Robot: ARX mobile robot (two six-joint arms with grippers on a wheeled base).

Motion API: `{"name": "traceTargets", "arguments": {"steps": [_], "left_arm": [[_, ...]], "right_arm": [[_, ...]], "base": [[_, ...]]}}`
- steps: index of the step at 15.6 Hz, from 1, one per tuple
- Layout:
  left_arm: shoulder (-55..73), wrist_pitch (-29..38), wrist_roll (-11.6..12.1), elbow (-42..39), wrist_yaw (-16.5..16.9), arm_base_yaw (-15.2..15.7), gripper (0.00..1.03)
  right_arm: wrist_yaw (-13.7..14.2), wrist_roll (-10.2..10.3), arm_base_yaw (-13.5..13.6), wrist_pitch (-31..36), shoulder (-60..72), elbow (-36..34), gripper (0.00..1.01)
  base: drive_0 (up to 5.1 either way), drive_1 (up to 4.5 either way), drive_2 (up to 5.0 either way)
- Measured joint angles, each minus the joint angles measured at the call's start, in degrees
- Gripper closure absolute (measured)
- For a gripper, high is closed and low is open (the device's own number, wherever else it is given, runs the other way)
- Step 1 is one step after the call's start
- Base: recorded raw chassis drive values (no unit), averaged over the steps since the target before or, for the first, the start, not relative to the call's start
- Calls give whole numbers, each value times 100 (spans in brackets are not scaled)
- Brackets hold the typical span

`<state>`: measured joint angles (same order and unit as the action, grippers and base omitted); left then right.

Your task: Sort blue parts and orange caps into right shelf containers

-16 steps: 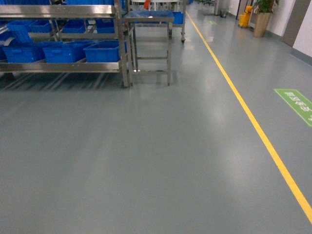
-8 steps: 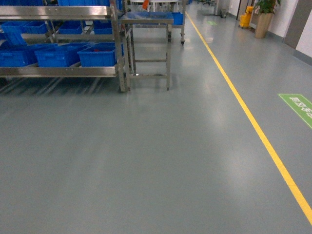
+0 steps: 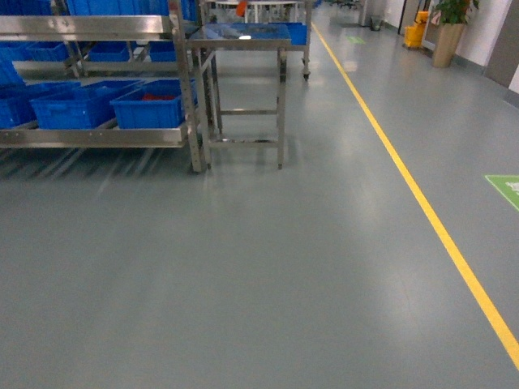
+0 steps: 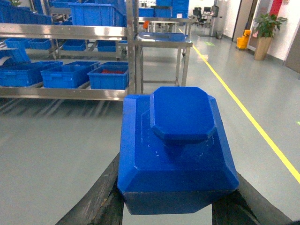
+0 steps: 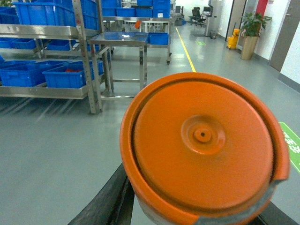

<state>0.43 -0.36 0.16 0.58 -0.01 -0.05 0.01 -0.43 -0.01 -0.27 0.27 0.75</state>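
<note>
In the left wrist view a bright blue part (image 4: 178,145) with an octagonal knob on top fills the foreground. My left gripper (image 4: 168,208) is shut on it, black fingers (image 4: 105,201) pressing each side. In the right wrist view my right gripper (image 5: 197,213) is shut on a round orange cap (image 5: 201,140), and one dark finger (image 5: 110,201) shows at its lower left. The steel shelf (image 3: 89,28) stands at the far left of the head view, with blue crates (image 3: 150,109) on its lower tier. Neither gripper shows in the head view.
A steel table (image 3: 243,36) stands against the shelf's right end. One crate holds red pieces (image 3: 158,96). A yellow floor line (image 3: 422,203) runs along the right, with a green floor mark (image 3: 507,188) beyond it. Grey floor lies between me and the shelf.
In the head view the shelf and steel table have grown larger and slid lower, and the green floor mark has slipped toward the right edge. The base has rolled forward.
</note>
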Motion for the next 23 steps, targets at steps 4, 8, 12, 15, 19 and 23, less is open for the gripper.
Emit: {"name": "traceTargets", "arguments": {"steps": [4,8,12,15,19,23], "left_arm": [[0,-4,2,0,2,0,61],[0,-4,0,0,0,0,61],[0,-9,0,0,-2,0,61],[0,-2,0,0,0,0,61],[0,15,2,0,4,0,61],[0,-2,0,0,2,0,61]], "right_arm": [[0,2,0,-20,0,0,59],[-2,0,0,9,0,0,59],[0,0,0,-9,0,0,59],[-2,0,0,13,0,0,59],[0,2,0,-4,0,0,59],[-2,0,0,-15,0,0,59]], "base": [[-2,428,-432],[-2,429,-432],[0,430,-430],[5,436,-425],[6,436,-424],[5,435,-425]]}}
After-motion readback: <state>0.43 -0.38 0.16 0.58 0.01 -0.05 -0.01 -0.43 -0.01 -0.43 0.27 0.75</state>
